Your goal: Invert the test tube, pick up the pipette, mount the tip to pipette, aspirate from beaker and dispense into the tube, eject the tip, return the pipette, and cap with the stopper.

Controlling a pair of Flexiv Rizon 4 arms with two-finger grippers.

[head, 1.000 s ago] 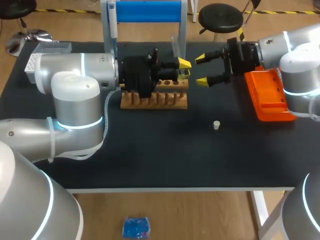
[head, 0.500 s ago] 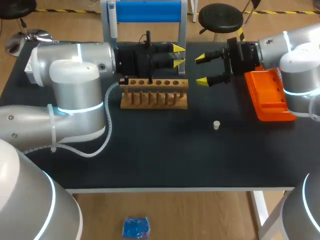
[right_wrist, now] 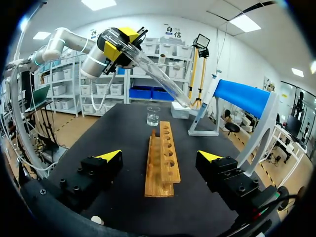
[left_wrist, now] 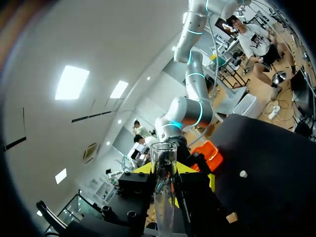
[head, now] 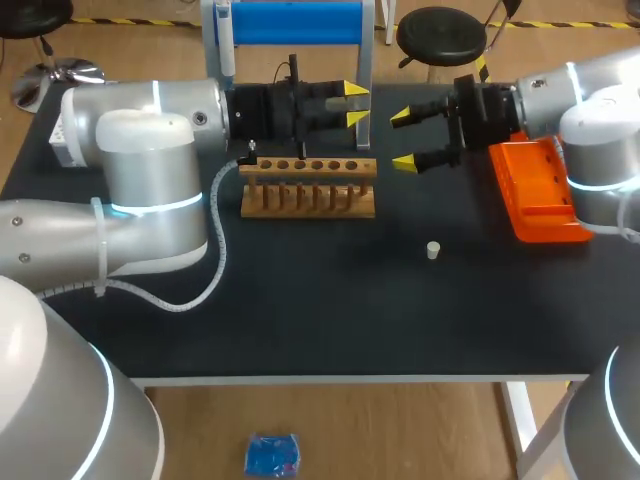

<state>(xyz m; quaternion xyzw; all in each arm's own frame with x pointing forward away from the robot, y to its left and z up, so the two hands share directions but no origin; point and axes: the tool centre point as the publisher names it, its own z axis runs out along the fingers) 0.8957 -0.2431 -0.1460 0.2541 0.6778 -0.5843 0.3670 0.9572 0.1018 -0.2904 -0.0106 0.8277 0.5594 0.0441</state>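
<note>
1. At the far left edge of the desk (head: 300, 320) a white box (head: 66, 128) sits partly hidden behind the left arm.
2. Just right of it, at the back, a pipette (head: 226, 48) hangs upright on the left post of a blue stand (head: 295, 22).
3. The left end effector (head: 355, 105) hangs over the back of the desk, above and behind the wooden rack (head: 308, 190). Its yellow tips are clamped on a clear test tube (right_wrist: 154, 75). The tube is tilted, and its open rim sticks out ahead of the fingertips.
4. The rack lies on the desk, its row of holes facing up.
5. In the right wrist view a small glass beaker (right_wrist: 153, 116) stands beyond the rack's far end.
6. The right end effector (head: 403, 140) hovers off the rack's right end, its fingers spread wide apart with nothing between them.
7. A small white stopper (head: 433, 250) rests on the desk nearer the front edge, well apart from the rack.
8. An orange tray (head: 540, 200) lies at the right, beside the right arm.
</note>
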